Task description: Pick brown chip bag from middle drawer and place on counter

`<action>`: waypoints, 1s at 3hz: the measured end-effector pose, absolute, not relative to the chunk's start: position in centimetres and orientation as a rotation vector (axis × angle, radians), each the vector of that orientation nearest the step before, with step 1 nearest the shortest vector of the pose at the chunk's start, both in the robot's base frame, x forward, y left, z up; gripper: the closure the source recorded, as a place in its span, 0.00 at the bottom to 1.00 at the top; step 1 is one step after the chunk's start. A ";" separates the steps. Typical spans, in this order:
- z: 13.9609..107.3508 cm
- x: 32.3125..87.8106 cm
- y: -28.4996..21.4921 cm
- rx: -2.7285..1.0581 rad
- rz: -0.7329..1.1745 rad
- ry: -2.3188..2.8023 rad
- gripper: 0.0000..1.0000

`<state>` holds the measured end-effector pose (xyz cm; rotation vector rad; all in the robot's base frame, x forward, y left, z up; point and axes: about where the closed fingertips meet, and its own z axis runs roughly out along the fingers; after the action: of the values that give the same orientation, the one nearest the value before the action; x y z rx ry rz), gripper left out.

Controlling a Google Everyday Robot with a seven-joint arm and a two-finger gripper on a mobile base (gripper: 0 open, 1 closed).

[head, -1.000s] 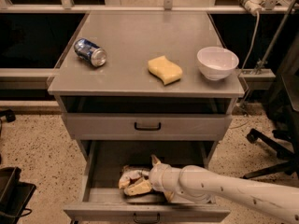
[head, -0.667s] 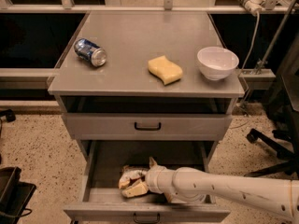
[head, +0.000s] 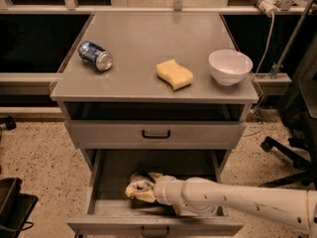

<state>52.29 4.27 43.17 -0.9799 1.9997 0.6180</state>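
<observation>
The brown chip bag (head: 135,190) lies crumpled on the floor of the open middle drawer (head: 148,163), left of centre; its tan and dark foil shows. My white arm reaches in from the right, low over the drawer. The gripper (head: 147,188) is at the bag's right side, against it, mostly hidden by the wrist and the bag. The grey counter (head: 148,38) is the cabinet's top, above the closed upper drawer (head: 155,133).
On the counter lie a blue soda can (head: 95,55) on its side at the left, a yellow sponge (head: 174,74) in the middle and a white bowl (head: 230,66) at the right. An office chair base (head: 290,152) stands at the right on the floor.
My arm has shifted a little to the left, deeper against the bag. The bag has stayed in about the same place in the drawer.
</observation>
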 end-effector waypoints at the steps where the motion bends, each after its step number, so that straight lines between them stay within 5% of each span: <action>1: 43.2 52.3 4.3 -0.980 0.618 2.000 0.65; 2: 43.2 52.3 4.3 -0.980 0.618 2.000 0.88; 3: 43.2 52.3 4.3 -0.980 0.618 2.000 1.00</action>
<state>52.29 4.27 43.18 -0.9801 1.9996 0.6182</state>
